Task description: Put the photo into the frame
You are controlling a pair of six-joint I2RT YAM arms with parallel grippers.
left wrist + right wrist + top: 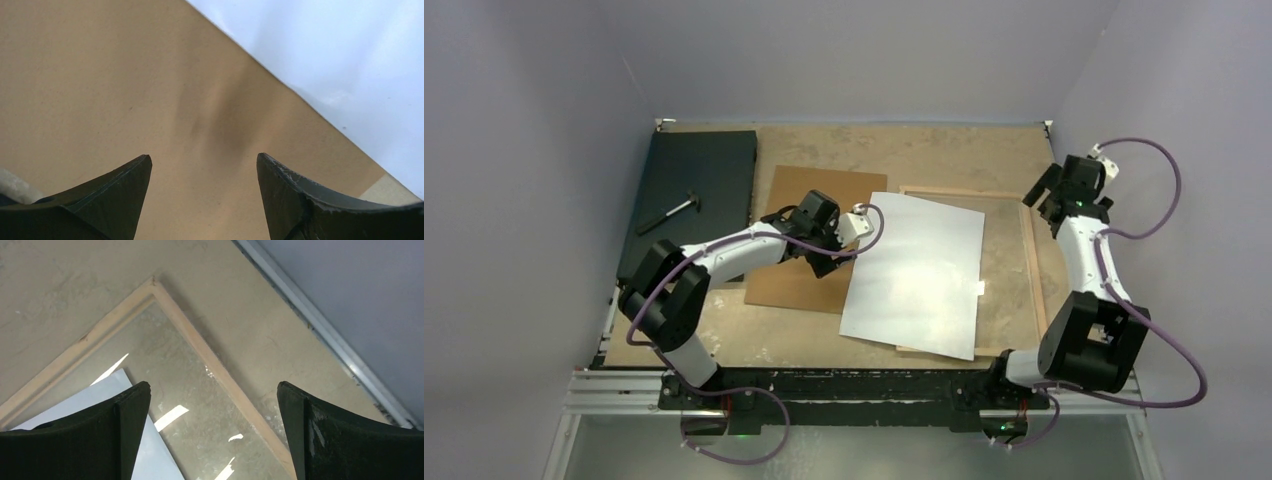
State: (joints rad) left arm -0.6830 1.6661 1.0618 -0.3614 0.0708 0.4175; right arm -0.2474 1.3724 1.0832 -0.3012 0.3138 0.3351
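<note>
The photo (919,270) lies white back up, askew across the left part of the frame (1030,262), whose light wooden back rails face up on the table. The photo's left edge overlaps the brown backing panel. In the right wrist view the frame's far corner (155,284) and a corner of the photo (107,390) show, with glass inside the rails. My left gripper (836,262) is open and empty, low over the brown panel beside the photo's left edge (320,60). My right gripper (1042,192) is open and empty above the frame's far right corner.
A brown fibreboard backing panel (799,245) lies left of the photo, also filling the left wrist view (125,90). A flat black board (694,190) with a small tool (674,212) on it sits at the far left. The table's metal edge (320,325) runs near the frame's corner.
</note>
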